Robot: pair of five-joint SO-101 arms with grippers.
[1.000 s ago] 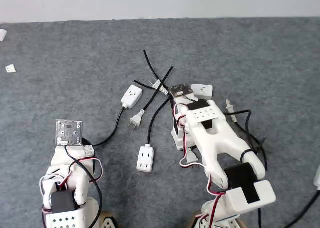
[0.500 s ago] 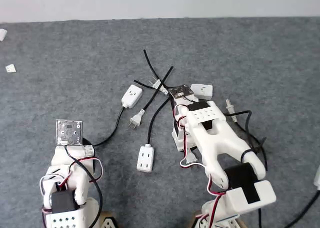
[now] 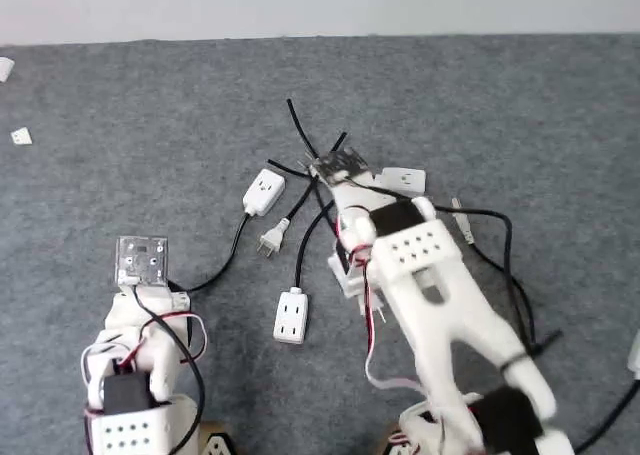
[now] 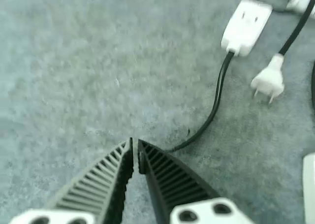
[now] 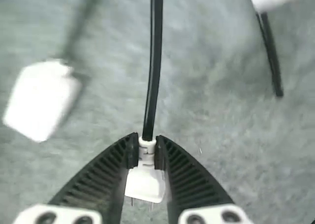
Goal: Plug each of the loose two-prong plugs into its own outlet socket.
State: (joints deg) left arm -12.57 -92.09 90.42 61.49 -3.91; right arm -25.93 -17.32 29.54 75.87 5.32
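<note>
Your right tool [image 5: 145, 137] has lifted up, pinching a plug [image 5: 144, 182] by its neck, ready for plugging in; left tool [image 4: 135, 146] closed, empty.

Robotics lab bench, grey felt mat [image 3: 150, 105], pale wall [image 3: 320, 5] behind

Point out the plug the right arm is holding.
In the right wrist view the plug is clamped in the right pincer; in the high view that arm's tip is mid-table, beside a socket.
</note>
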